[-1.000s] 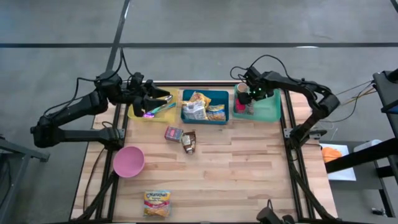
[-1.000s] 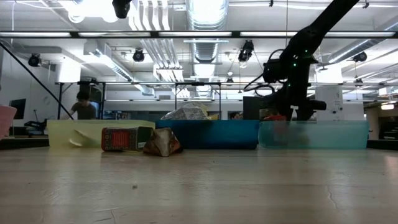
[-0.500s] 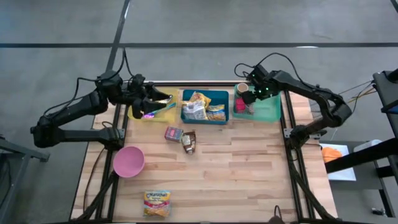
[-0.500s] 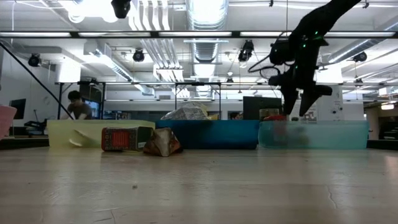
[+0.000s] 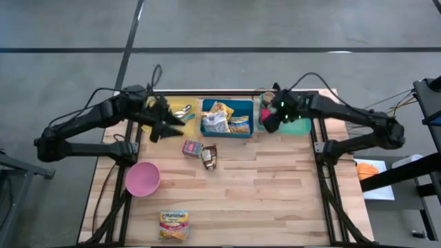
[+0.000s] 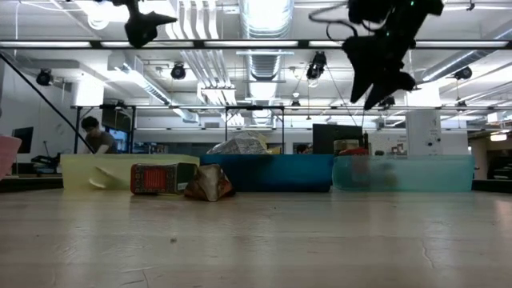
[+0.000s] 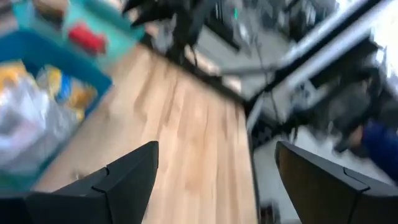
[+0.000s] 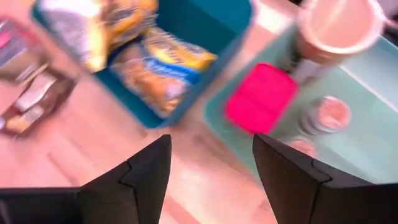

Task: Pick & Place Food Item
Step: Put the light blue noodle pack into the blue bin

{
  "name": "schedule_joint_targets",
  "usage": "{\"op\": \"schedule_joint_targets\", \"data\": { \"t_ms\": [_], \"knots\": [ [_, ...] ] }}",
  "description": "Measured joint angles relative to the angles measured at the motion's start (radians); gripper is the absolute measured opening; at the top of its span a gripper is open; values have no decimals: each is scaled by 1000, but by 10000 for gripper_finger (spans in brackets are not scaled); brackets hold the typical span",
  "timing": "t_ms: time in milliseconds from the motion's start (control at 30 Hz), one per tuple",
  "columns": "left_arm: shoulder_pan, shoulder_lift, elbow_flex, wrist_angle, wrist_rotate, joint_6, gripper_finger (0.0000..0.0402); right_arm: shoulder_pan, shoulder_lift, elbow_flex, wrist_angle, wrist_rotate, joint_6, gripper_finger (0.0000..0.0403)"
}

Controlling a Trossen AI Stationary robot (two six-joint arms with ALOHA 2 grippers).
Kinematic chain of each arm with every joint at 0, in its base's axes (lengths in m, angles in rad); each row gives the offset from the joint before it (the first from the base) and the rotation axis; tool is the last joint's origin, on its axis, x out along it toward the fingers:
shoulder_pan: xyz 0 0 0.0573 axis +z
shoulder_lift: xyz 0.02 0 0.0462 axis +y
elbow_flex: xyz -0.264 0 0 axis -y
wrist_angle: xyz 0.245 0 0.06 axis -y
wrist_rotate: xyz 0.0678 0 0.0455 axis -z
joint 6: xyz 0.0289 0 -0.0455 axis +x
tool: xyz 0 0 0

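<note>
centre top, the blue bin [image 5: 227, 118] holds crinkly snack bags; the teal bin [image 5: 298, 125] a pink box. left gripper [image 5: 167, 125] and right gripper [image 5: 271, 122] both released, empty. ramen packet [image 5: 173, 225] lower left.

Overhead, table-level (bins [image 6: 272, 172] shared), two wrists.

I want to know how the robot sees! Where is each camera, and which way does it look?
High view: above the table, looking straight down; both arms show.
Low view: at tabletop height, looking level at the bins and the room; arms hang overhead.
Left wrist view: on the left arm, facing the wood; its left end effector is open.
Right wrist view: on the right arm, facing down; its right end effector shows.
Shared: all see the blue bin.
</note>
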Motion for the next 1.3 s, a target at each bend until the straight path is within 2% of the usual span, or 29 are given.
{"op": "schedule_joint_targets", "data": {
  "t_ms": [200,333,433,633,733,900,1000,1133,1300],
  "knots": [
    [-171,6,0,-222,4,127,327,198,-6,0,8,173,74,224],
    [-332,47,-6,-313,-15,116,327,262,9,-3,30,187,123,224],
    [-460,113,-6,-340,-75,96,327,286,19,-4,32,189,162,224],
    [-640,275,-6,-319,-82,97,327,351,22,-4,69,203,242,224],
    [-673,348,-6,-286,-65,93,327,395,20,-5,98,181,248,224],
    [-713,453,-6,-222,-37,85,327,476,19,-5,171,66,239,224],
    [-736,514,-6,-152,-38,53,327,536,18,-5,205,65,251,224],
    [-798,592,-6,-53,-43,32,327,622,-1,9,222,97,276,224],
    [-884,691,-6,-16,-94,14,327,750,-71,24,219,261,302,224]
  ]
}}
